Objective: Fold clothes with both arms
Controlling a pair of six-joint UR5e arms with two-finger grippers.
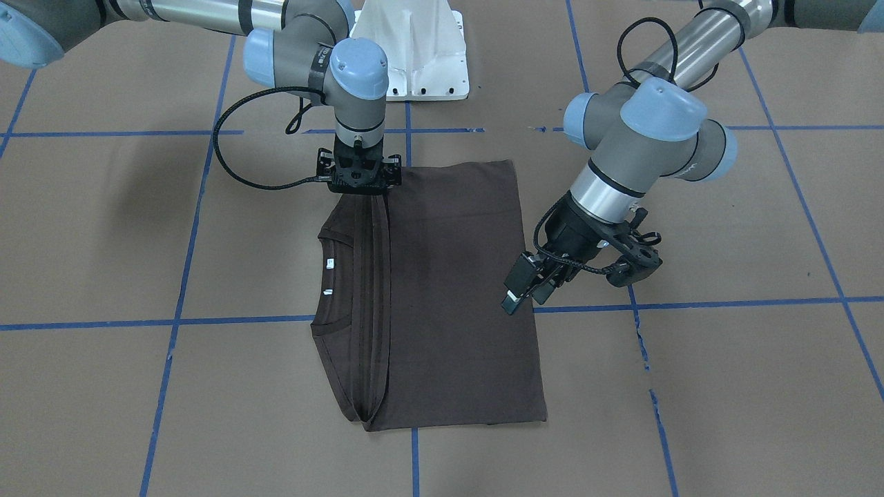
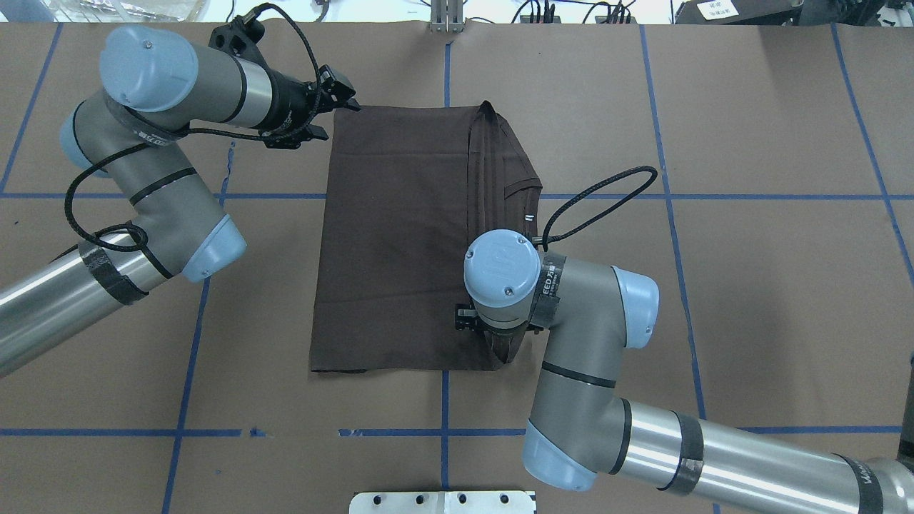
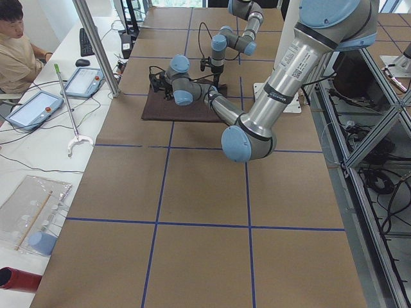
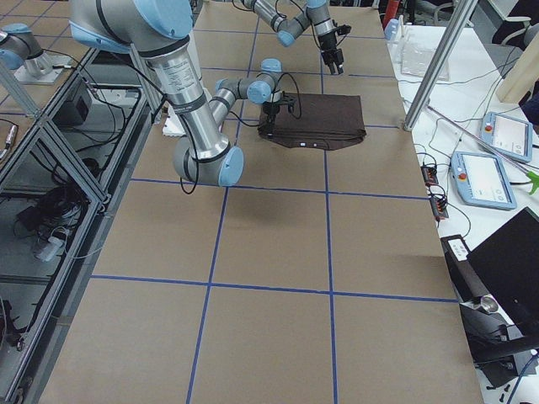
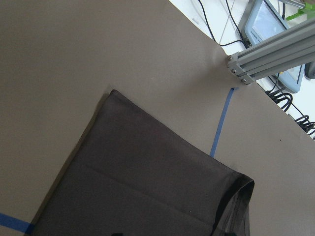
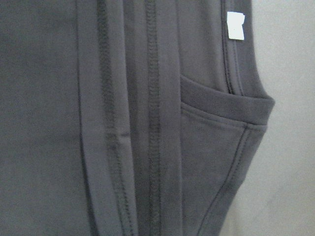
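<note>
1. Shirt (image 6: 74,123) cloth fills the right wrist view. Stitched hems (image 6: 152,123) lie stacked in a band beside the collar (image 6: 226,103) and a white label (image 6: 236,25), all of it flat.
2. On the bench (image 1: 690,386) the shirt lies near the middle as a tidy rectangle, with its bottom hem already folded up toward the collar. The collar faces the robot's right and the plain end its left. I judge the fold to be partly done, with a halving step likely to follow.
3. Right claw (image 1: 360,190) points straight down onto the shirt's robot-side edge, exactly where the band of hems ends. That spot makes sense, since one pinch there would catch every layer together. Its wrist hides the fingertips, so I cannot tell whether it is clamped on the cloth or only resting there.
4. Left claw (image 1: 528,295) hangs raised above the bench and tilted. The overhead view places it just off the shirt's far corner on the plain end. Its jaws look parted, with nothing between them. Its wrist camera looks down on that corner from a height, so I take this as waiting clear of the cloth so as not to disturb the layers.
5. The shirt therefore lies directly under the right claw at one edge, and below and beside the left claw, apart from it.
</note>
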